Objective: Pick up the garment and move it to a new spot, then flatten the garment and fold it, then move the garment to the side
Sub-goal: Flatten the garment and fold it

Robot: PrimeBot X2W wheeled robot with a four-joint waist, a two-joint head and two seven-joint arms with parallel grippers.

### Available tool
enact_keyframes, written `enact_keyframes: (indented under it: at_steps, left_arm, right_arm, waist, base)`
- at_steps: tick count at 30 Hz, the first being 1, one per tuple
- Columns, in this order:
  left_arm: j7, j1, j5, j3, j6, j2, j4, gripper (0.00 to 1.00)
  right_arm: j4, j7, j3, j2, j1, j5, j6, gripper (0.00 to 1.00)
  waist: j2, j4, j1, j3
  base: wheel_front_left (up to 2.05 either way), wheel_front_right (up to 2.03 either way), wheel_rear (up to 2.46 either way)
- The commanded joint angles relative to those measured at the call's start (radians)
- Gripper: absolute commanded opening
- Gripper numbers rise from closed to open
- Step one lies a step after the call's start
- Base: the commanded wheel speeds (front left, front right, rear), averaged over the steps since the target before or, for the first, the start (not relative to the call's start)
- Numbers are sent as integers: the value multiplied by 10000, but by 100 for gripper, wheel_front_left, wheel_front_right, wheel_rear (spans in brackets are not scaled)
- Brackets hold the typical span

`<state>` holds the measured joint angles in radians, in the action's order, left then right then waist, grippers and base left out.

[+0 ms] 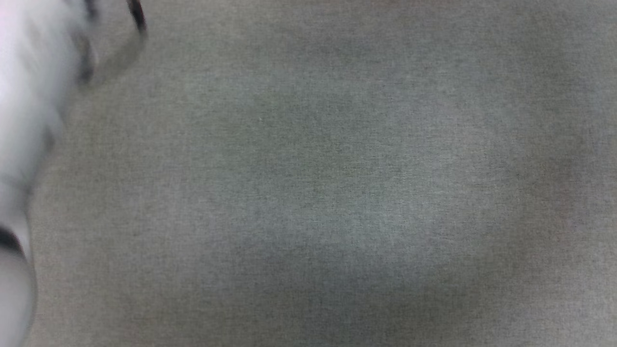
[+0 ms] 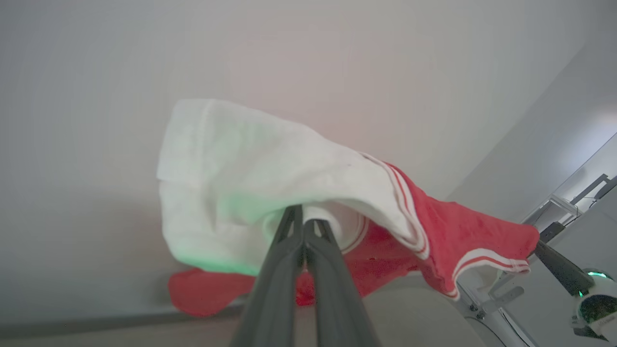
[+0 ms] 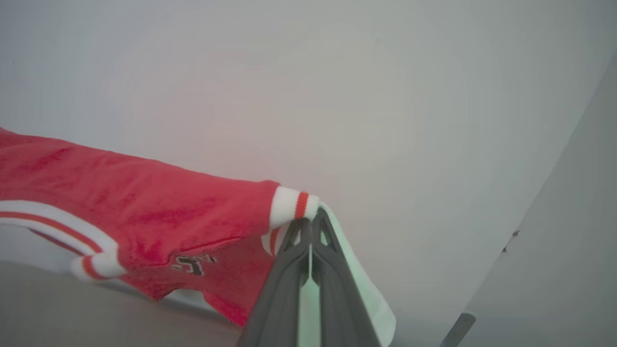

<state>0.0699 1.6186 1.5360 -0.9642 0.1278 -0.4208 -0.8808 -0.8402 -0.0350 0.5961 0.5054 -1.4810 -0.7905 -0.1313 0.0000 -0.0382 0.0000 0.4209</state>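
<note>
Garment (image 2: 250, 183) hangs in the air, strung between the two claws and clear of the grey desk (image 1: 337, 193). Along the left edge of the head view there is a pale, smeared forearm (image 1: 24, 120). It is too blurred to be sure, but it is probably the left arm.

The left claw (image 2: 303, 217) is clenched on a bunch of cloth under the white sleeve (image 2: 231, 159). That sleeve flops over the fingertips and hides exactly what is pinched. If the bite takes in only a loose fold, the weight of the red body sagging below could drag it free. The whole shirt would then swing from the other side.

In the middle, the cloth droops in folds and is not drawn flat. Set down like this, the sleeve would likely land tucked under the body. The black lettering (image 3: 193, 264) could end up creased or face down, which would make flattening harder.

The right claw (image 3: 311, 222) is clamped shut on the striped trim (image 3: 294, 205), with white fabric trailing between its fingers. This hold sits at the very edge. A sharp pull apart, or one arm dropping ahead of the other, could peel the trim out or twist the shirt.
</note>
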Motion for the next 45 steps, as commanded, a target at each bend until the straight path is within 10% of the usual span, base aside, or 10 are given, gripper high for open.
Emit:
enact_keyframes:
  at_steps: [1, 14, 26, 36, 45]
  left_arm:
    - [-170, -872, 47, -217, 29, -218, 481, 0]
    - [-239, -6554, 1022, -870, 30, -2399, 4875, 0]
    - [-301, -9355, 1166, -1411, 30, -4983, 8225, 0]
    - [436, -11007, 1106, -1891, -659, -6619, 10547, 0]
    - [72, -11043, 918, -2316, -1000, -5802, 10043, 0]
  right_arm:
    - [386, 89, 291, 315, 593, -177, 10, 0]
    - [5631, 2220, 543, 3597, 6939, -2388, 10, 0]
    - [8815, 4753, -1221, 5053, 11726, -3066, 10, 0]
    - [10763, 6014, -3819, 4656, 15638, -2494, 10, 0]
    - [11646, 7698, -4560, 3144, 16451, -884, 10, 0]
  waist:
    - [0, 65, 0, -35]
    - [0, 227, 0, -665]
    - [0, 285, 0, -1581]
    - [0, 316, 0, -1594]
    - [0, 272, 0, -1302]
  base:
    - [0, 0, 0]
    - [0, 0, 0]
    - [0, 0, 0]
    - [0, 0, 0]
    - [0, 0, 0]
